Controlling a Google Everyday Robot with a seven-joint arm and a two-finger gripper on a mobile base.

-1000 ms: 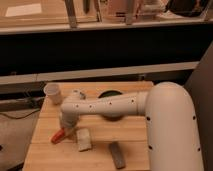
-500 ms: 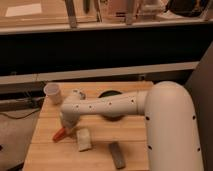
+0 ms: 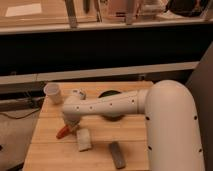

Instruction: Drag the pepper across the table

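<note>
Pepper (image 3: 63,132) lies on the counter (image 3: 48,151) right at the gripper (image 3: 73,126), further right and back than half a second ago; both have visibly shifted. The gripper sits low, visible at the arm's end, and it holds the pepper. By my judgement the drag is under way. A beige block (image 3: 84,140) lies just beside the gripper.
</note>
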